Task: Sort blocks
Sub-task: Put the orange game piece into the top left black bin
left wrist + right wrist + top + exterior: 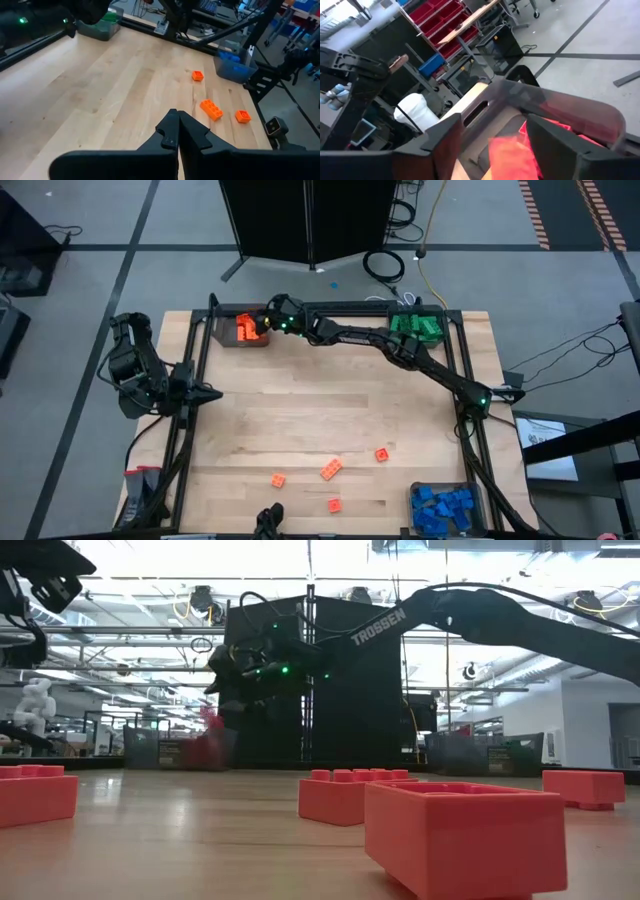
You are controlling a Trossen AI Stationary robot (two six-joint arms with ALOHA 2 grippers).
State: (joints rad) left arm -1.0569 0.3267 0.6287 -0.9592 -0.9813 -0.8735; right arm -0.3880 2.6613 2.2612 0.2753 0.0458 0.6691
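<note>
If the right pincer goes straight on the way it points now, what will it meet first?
Most likely the orange blocks in the bin: the open right pincer points down into it. A blurred block between its fingers may be dropping; depth is unclear.

Two dark, near-black arms of slim tubular links and bulkier joints; the right arm (480,615) bears white "TROSSEN" lettering; small green lights glow near its wrist.
</note>
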